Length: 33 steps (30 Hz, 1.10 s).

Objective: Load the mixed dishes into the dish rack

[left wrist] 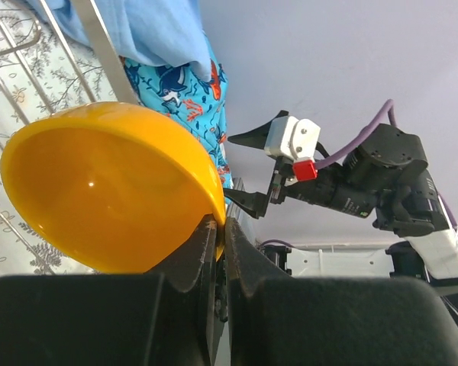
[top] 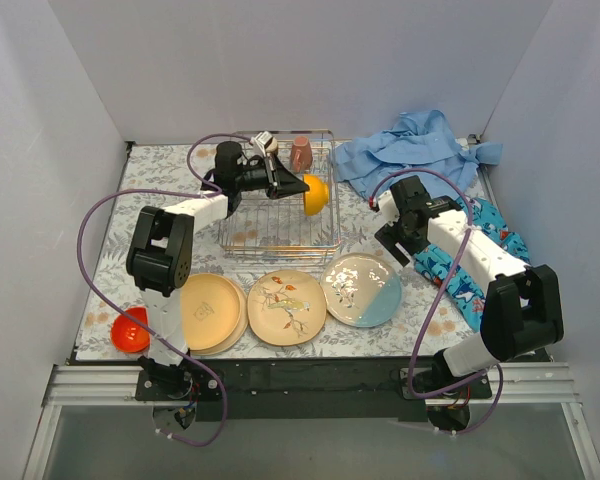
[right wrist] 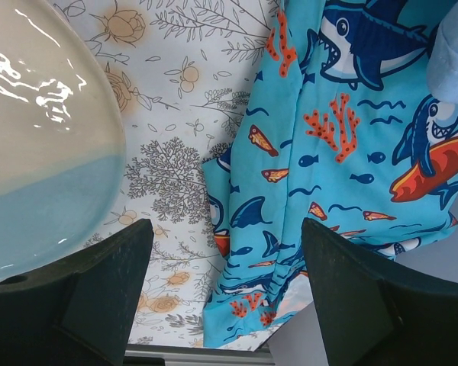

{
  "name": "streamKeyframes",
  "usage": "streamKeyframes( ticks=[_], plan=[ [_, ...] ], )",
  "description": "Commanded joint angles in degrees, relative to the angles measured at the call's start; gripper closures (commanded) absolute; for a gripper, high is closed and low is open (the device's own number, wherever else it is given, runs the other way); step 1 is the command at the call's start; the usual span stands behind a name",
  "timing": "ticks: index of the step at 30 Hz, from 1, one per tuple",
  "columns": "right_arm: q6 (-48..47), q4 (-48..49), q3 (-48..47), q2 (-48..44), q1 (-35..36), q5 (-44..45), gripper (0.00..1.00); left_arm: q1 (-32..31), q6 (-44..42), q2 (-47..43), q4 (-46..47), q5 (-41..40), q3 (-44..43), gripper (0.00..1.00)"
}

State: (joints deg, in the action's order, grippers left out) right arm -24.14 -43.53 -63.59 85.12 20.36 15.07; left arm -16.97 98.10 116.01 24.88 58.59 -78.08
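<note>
Status, left to right: red bowl [top: 130, 332] sits at the near-left corner of the surface [top: 160, 170], not loaded. Just beside it, two tan plates [top: 212, 312] are stacked flat, not loaded. Left tool [top: 290, 187] is pinched tight on the rim of the orange bowl [top: 316, 195], holding it tipped on edge over the right part of the rack [top: 270, 225]. The wrist view shows the fingers closed on the bowl's edge. I can't tell if the bowl touches the wires. The rack is at the back centre. One brownish cup [top: 300, 153] stands at its far edge, and there is a second small item next to it that I can't make out. Otherwise the grid looks bare. In front of the rack, the floral plate [top: 286, 307] and the cream-and-blue plate [top: 361, 288] lie flat on the surface, side by side, not loaded. Right tool [top: 395, 240] has its jaws spread wide and holds nothing. It hovers between the cream-and-blue plate and the shark-print cloth [top: 470, 260], touching neither as far as I can see. The blue cloth [top: 410, 150] is bunched at the back right, not part of the job. My read is early stage: one cup in, the orange bowl mid-placement, and four plates plus the red bowl to go. The cream-and-blue plate is the likely next pick for the right arm.
</note>
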Motion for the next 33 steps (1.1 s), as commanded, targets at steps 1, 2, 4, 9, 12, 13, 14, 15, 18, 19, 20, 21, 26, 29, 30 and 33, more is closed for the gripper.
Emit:
streamKeyframes(
  ticks=[1,2,4,9,12,13,14,15,18,19,20,21,26,29,30,33],
  plan=[
    [0.50,-0.15,-2.33,0.57,-0.14,0.05,0.14,-0.61,-3.00,-0.52,-5.72,-1.81,-2.08,1.00],
    [0.50,-0.15,-2.15,0.57,-0.14,-0.04,0.14,-0.61,-3.18,-0.34,-6.86,-1.90,-1.72,1.00],
    [0.50,-0.15,-1.97,0.66,-0.14,-0.04,0.14,-0.69,-3.27,0.01,-7.13,-1.20,-1.28,1.00],
    [0.50,-0.15,-1.45,0.92,-0.14,-0.13,0.14,-0.87,-3.27,1.50,-7.31,-0.14,-0.67,1.00],
    [0.41,-0.15,-1.71,1.45,-0.23,-0.22,0.14,-0.96,-3.62,2.56,-7.75,0.74,-1.19,1.00],
    [0.41,-0.07,-1.80,1.54,-0.15,-0.22,0.14,-0.96,-3.88,2.73,-8.27,0.65,-1.28,1.00],
    [0.41,-0.07,-1.80,1.80,-0.14,-0.30,0.14,-1.04,-4.23,2.73,-8.88,0.65,-1.28,1.00],
    [0.41,-0.07,-2.15,1.98,-0.14,-0.39,0.14,-1.05,-4.24,2.91,-9.15,0.65,-1.37,1.00],
    [0.41,0.02,-2.50,2.59,-0.23,-0.48,0.14,-0.96,-4.85,3.17,-10.82,0.74,-1.37,1.00],
    [0.41,0.02,-2.76,2.68,-0.15,-0.48,0.14,-0.96,-5.20,3.35,-11.17,0.91,-1.37,1.00],
    [0.32,0.02,-2.68,2.85,-0.14,-0.48,0.14,-0.87,-5.55,3.26,-12.39,0.83,-1.28,1.00],
    [0.32,0.02,-2.85,2.86,-0.14,-0.48,0.14,-0.87,-5.82,3.26,-13.01,0.91,-1.28,1.00],
    [0.32,0.29,-2.68,2.86,-0.14,-0.66,0.14,0.62,-8.71,2.30,-18.10,0.74,-0.93,0.98],
    [0.32,0.46,-2.68,2.94,-0.14,-0.83,0.14,1.59,-14.24,0.72,-24.59,-1.98,-2.50,0.83],
    [0.32,0.55,-2.68,3.03,-0.23,-1.01,0.14,1.77,-15.74,-0.77,-26.10,-3.20,-2.69,0.79],
    [0.32,0.64,-2.76,3.30,-0.14,-1.09,0.14,1.77,-21.63,-2.62,-31.29,-5.67,-4.87,0.60]
  ],
)
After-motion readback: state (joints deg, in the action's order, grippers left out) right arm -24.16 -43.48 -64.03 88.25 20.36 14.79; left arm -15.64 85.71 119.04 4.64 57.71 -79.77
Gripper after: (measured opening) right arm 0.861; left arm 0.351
